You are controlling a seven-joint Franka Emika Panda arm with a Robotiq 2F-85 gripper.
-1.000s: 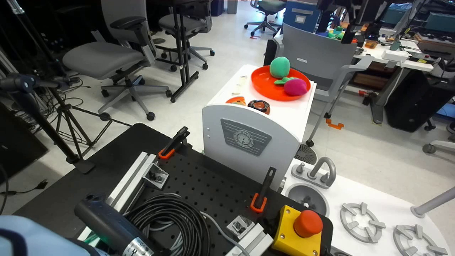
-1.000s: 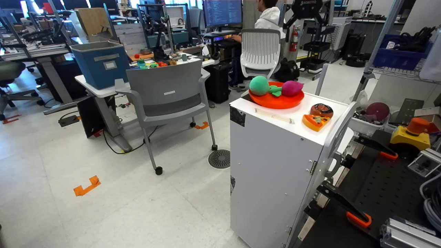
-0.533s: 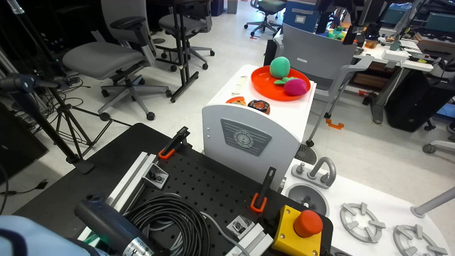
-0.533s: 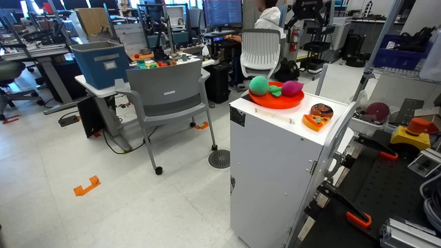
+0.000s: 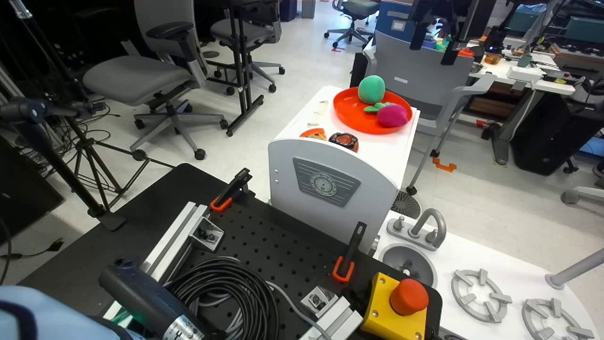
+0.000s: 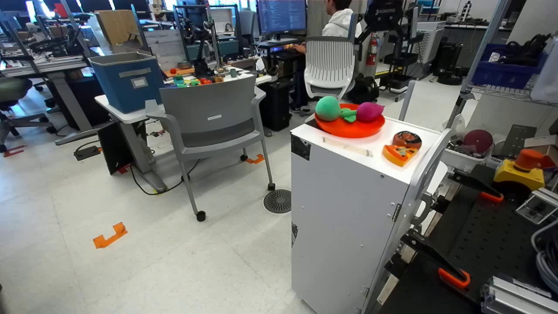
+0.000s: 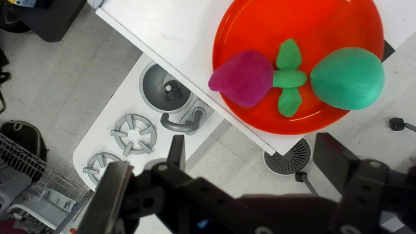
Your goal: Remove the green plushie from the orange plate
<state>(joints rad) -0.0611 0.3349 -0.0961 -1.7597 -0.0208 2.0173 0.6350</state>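
Green plushie [image 7: 347,78]: on the plate [image 7: 299,22], close to its edge; in the wrist view, part of it covers the rim.
Plate: orange-red, round, flat on the white top of the cabinet [image 6: 348,218], at the end away from the dial panel [image 5: 325,184].
Magenta toy [image 7: 245,78]: also on the plate, lying on its side, pointed tip over the rim in the wrist view, green leaves [image 7: 288,57] facing the plushie across a narrow gap.
Gripper [image 7: 255,152]: spread wide, fingers [image 7: 334,161] well apart, with floor [image 7: 234,162] and a round vent [image 7: 287,161] showing between them; in both exterior views it hangs at the upper edge, apart from the plushie.
Doughnut [image 6: 406,139]: on the cabinet, between the plate and the dial panel.
Pizza slice [image 6: 399,155]: just beside the doughnut; whether the two touch, I cannot tell.
Sink [image 5: 394,259]: grey, round, in a white counter [image 5: 486,259] lower than the cabinet top, with a curved tap [image 5: 434,222] at its side.
Burners [image 5: 468,298]: two, grey, on the same counter.
Button [image 5: 409,296]: red, on a yellow box [image 5: 384,311] at the corner of a black board [image 5: 283,245].
Chair [image 6: 211,111]: grey, near the cabinet.
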